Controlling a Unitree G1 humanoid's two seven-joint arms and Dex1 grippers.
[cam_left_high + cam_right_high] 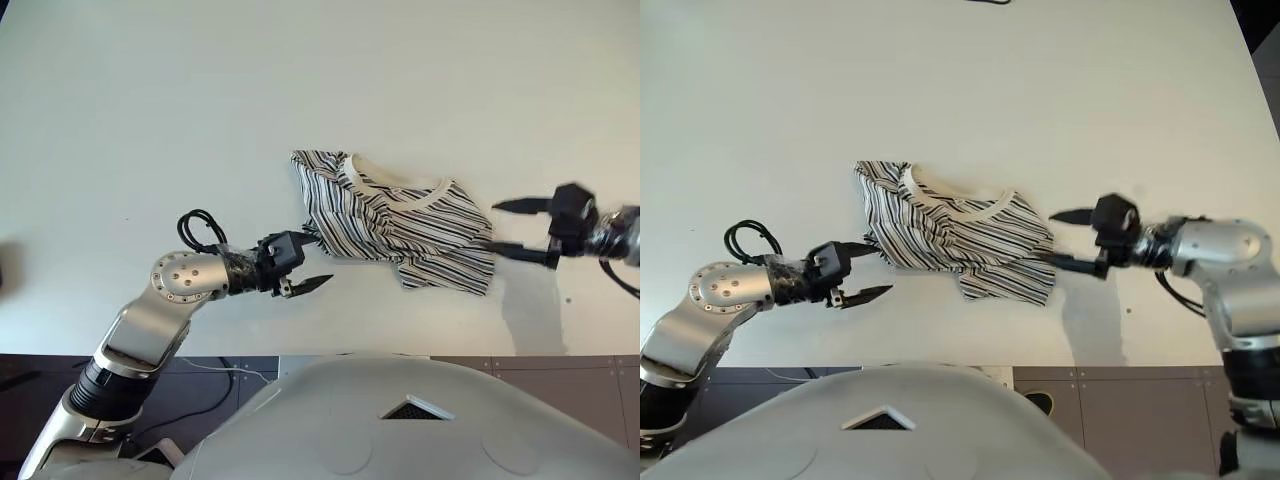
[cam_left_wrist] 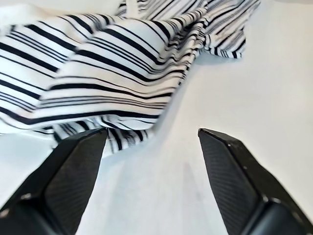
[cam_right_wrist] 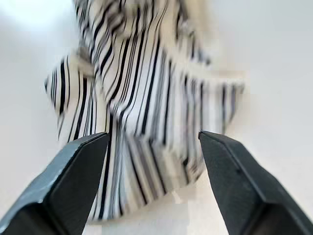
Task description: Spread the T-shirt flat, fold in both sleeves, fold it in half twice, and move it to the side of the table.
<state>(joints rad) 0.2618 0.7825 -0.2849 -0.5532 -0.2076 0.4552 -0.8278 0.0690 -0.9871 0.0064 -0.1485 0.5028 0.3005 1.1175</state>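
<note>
Striped T-shirt lying crumpled, not spread, at centre-right of the left eye frame on a smooth white table. Bare tabletop extends widely above and to the left, and a narrower strip runs down to the near edge. The fabric is soft, with black-and-white stripes, a cream collar and folds bunched at lower right. Left gripper at the shirt's lower-left hem, black tapered fingers spread wide, holding nothing. Right gripper at the right hem, likewise spread and empty.

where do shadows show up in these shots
Right eye view: the right gripper casts a soft grey shadow on the table, on the robot's side of it. Left wrist view: a shadow hugs the shirt's raised edge, ahead of the open left gripper.
</note>
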